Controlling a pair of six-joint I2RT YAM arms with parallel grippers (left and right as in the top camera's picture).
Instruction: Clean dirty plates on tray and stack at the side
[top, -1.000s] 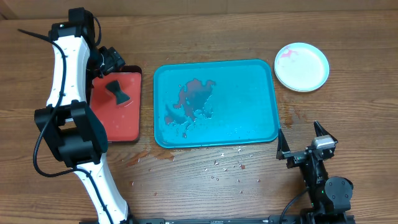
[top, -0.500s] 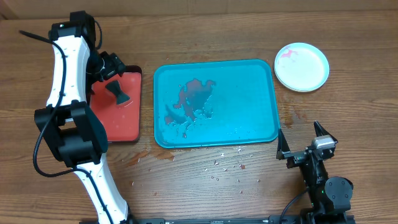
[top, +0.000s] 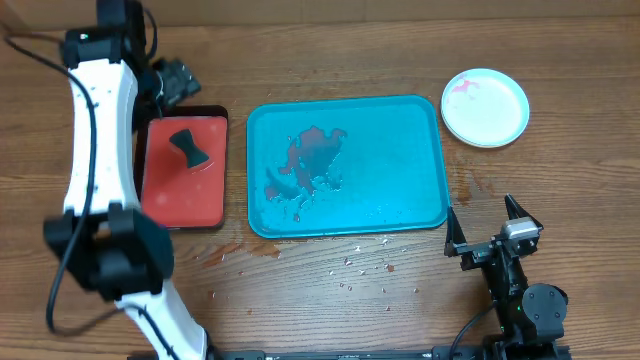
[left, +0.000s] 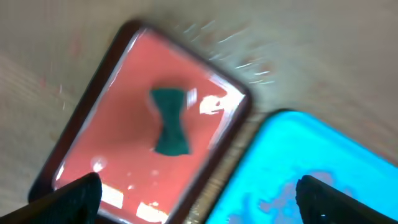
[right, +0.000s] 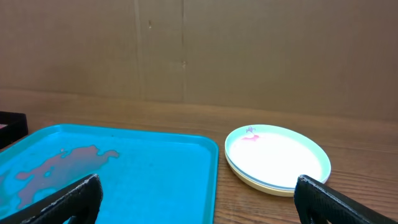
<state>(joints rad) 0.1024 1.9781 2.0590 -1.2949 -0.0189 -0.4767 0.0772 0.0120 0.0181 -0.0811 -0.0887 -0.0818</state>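
The plates (top: 485, 107) sit stacked on the wood to the right of the teal tray (top: 400, 150); the top plate has a small red smear. The stack also shows in the right wrist view (right: 277, 158). The tray holds a red-brown smear (top: 312, 160) and no plates. My left gripper (top: 170, 82) is open and empty, raised above the far end of the red tray (top: 180, 195). My right gripper (top: 490, 225) is open and empty near the front edge, right of the teal tray, which also shows in its wrist view (right: 155, 180).
A dark teal scrubber (top: 187, 147) lies on the red tray, also seen in the blurred left wrist view (left: 169, 121). Small crumbs and drops (top: 355, 268) dot the wood in front of the teal tray. A cardboard wall stands behind the table.
My left arm has risen and pulled back from the scrubber, which stays on the red tray. The right arm has not moved.
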